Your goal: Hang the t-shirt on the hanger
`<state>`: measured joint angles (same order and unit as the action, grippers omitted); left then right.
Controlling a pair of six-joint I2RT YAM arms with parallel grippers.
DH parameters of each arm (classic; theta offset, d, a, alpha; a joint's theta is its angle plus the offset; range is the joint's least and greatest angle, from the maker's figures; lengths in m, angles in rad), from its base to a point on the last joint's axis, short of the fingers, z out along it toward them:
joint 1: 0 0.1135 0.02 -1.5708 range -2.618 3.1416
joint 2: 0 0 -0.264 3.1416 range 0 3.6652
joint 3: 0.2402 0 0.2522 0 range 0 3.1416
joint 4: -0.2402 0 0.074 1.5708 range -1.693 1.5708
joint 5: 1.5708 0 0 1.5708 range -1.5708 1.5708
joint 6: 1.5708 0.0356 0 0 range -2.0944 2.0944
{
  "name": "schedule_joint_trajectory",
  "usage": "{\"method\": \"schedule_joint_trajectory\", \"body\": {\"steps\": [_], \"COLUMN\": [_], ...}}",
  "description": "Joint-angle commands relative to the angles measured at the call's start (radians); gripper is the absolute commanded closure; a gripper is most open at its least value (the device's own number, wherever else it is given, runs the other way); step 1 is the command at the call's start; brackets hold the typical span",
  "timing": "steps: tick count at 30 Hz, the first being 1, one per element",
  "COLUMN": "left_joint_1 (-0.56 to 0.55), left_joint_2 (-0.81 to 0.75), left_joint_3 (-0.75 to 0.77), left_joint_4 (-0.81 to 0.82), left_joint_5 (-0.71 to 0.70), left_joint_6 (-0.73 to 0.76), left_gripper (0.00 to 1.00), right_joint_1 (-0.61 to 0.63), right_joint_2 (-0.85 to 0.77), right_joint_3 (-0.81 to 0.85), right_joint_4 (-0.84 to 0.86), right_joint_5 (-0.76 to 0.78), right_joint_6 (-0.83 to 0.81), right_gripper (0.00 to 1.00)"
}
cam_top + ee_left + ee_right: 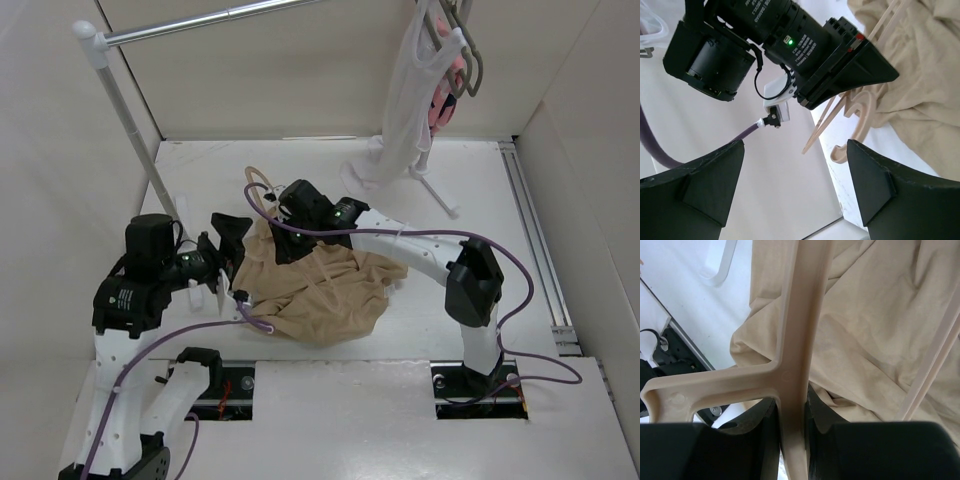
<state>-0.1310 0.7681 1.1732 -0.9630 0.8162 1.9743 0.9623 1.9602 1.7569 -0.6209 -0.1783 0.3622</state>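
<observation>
The tan t-shirt (325, 290) lies crumpled in the middle of the table; it also shows in the left wrist view (920, 75) and the right wrist view (880, 325). The pale beige hanger (799, 335) lies partly on the shirt, with its hook (258, 186) poking out at the shirt's far left (860, 120). My right gripper (792, 440) is shut on the hanger's neck, over the shirt's top edge (283, 228). My left gripper (795, 185) is open and empty, just left of the shirt (228, 272), with the hook a little beyond its fingertips.
A white rack pole (130, 130) slants up at the back left. A white sleeveless top (405, 110), a pink garment (440, 105) and a grey hanger (470, 62) hang at the back right. A metal rail (535, 230) runs along the table's right edge.
</observation>
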Motion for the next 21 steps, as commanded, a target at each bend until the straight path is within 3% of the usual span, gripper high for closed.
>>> {"method": "schedule_joint_trajectory", "body": {"steps": [1, 9, 13, 16, 19, 20, 21], "left_joint_1": [-0.002, -0.021, -0.021, -0.021, -0.021, -0.021, -0.021], "left_joint_2": [-0.012, 0.020, 0.020, -0.015, 0.000, 0.011, 0.023], "left_joint_3": [0.051, -0.004, -0.085, -0.157, -0.179, -0.179, -0.169], "left_joint_4": [-0.098, -0.168, -0.024, 0.128, 0.164, 0.164, 0.153], "left_joint_5": [0.043, -0.095, -0.106, -0.106, -0.106, -0.106, -0.106], "left_joint_6": [-0.014, 0.040, 0.002, -0.034, -0.034, -0.034, -0.034], "left_gripper": [0.19, 0.18, 0.18, 0.28, 0.41, 0.41, 0.50], "right_joint_1": [-0.008, -0.008, -0.008, -0.008, 0.001, 0.001, 0.001], "right_joint_2": [-0.018, -0.018, -0.027, -0.027, -0.037, -0.037, -0.037], "right_joint_3": [0.026, 0.016, 0.016, 0.016, -0.003, -0.004, -0.014], "right_joint_4": [0.039, 0.061, 0.082, 0.105, 0.128, 0.128, 0.141], "right_joint_5": [0.007, -0.004, -0.024, -0.049, -0.070, -0.070, -0.070], "right_joint_6": [-0.003, 0.006, 0.006, 0.006, 0.006, 0.006, 0.006], "right_gripper": [1.00, 1.00, 1.00, 1.00, 1.00, 1.00, 1.00]}}
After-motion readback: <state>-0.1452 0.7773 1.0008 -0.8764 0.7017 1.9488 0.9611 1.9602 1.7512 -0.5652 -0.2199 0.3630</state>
